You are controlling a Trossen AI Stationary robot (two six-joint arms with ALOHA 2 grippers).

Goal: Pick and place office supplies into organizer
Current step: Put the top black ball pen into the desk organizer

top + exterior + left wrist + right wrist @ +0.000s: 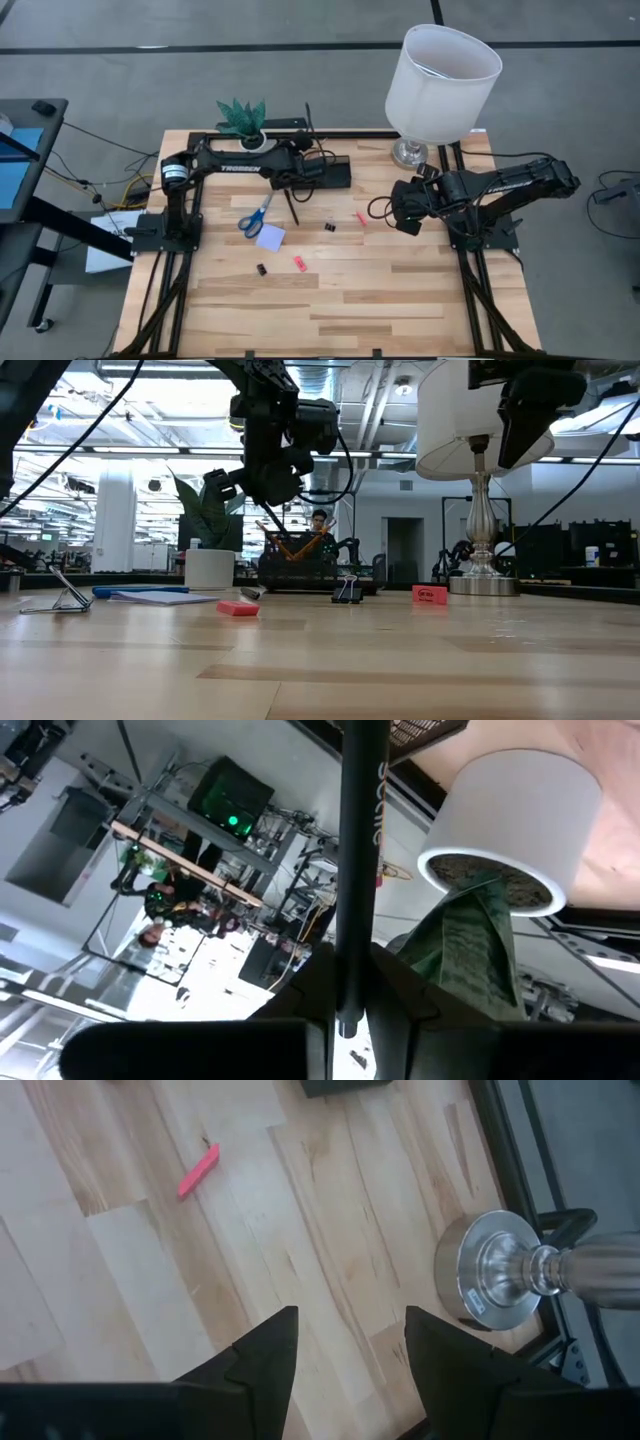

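My left gripper [300, 163] hangs over the left end of the black organizer [330, 173] at the table's far side, shut on a black pen [357, 840]. On the table lie blue-handled scissors [256, 215], a lavender note pad [270, 237], two black clips [329, 227] [262, 269] and two pink-red pieces [298, 263] [360, 218]. My right gripper [345, 1350] hovers open above bare wood near the lamp's base, with nothing between its fingers. My left gripper pinches the black pen by its near end [347, 1005] between its two fingers [400, 995]. The pen lies along the fingers and juts out past their tips toward the table's near edge. It is lifted clear of the table.
A white pot with a green plant [243, 122] stands left of the organizer, close to the held pen. A lamp with a white shade [440, 80] and metal base [490, 1280] stands at the far right.
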